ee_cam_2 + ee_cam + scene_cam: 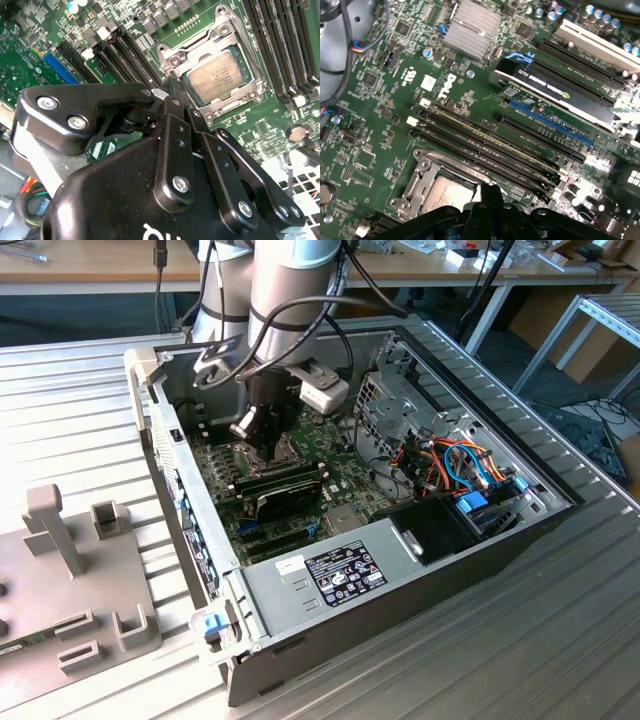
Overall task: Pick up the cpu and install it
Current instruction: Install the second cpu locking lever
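Cpu (216,75), a small flat square chip with a pale, slightly mottled silver-grey metal top, lies seated in the dark square socket with its metal frame (212,70) on the green motherboard (380,125), beside the long black memory slots (485,150). Its markings are too faint to make out. My arm reaches steeply down into the open grey computer case (400,570) on the ribbed worktop (80,390). My black end effector (175,90) hovers just above the socket's edge, fingertips drawn together, gripping nothing.
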`<state>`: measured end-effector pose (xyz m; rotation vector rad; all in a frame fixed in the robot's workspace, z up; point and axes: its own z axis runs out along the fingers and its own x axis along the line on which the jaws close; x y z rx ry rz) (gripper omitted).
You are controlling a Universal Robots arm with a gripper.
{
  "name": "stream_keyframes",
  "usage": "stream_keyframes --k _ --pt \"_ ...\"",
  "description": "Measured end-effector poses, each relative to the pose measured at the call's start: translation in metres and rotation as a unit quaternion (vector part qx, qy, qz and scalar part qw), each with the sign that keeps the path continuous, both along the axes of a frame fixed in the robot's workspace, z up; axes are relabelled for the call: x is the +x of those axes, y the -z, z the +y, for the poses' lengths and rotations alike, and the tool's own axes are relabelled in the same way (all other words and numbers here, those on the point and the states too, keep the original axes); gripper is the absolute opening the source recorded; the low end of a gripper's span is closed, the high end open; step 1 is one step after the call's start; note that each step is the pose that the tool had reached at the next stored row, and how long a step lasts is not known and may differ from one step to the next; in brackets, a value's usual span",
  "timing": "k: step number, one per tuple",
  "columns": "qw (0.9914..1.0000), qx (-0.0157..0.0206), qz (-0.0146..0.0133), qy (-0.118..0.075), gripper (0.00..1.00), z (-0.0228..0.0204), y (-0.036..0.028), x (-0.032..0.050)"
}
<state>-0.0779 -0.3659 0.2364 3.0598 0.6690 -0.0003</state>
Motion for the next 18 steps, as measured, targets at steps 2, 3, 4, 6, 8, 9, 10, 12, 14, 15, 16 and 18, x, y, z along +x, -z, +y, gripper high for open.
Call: stream_keyframes --k 2,3,4,6,8,9,10,12,14,15,16,18 --pt "0.99975 0.0 0.0 0.022 0.11 0.0 0.001 0.0" --pt "0.99953 0.0 0.0 0.031 0.11 0.0 0.0013 -0.0001" --pt "0.99935 0.0001 0.0 0.036 0.11 0.0001 0.0017 -0.0002" --pt "0.99897 0.0001 -0.0001 0.045 0.11 0.0002 0.0028 -0.001" --pt "0.99851 -0.0001 0.0 0.055 0.11 0.0001 0.0044 -0.0015" --pt "0.99824 -0.0002 0.0 0.059 0.11 0.0001 0.0052 -0.0018" --pt "0.99792 -0.0002 0.0 0.064 0.11 0.0001 0.0063 -0.0021" --pt "0.9971 -0.0002 0.0 0.076 0.11 0.0002 0.0082 -0.0028" --pt "0.99588 -0.0002 0.0 0.091 0.11 0.0004 0.0104 -0.0034" --pt "0.99544 -0.0002 0.0 0.095 0.11 0.0006 0.0109 -0.0036" --pt "0.99512 -0.0002 0.0 0.099 0.11 0.0008 0.0113 -0.0037" --pt "0.9944 -0.0002 0.0 0.106 0.11 0.0012 0.0121 -0.0041"
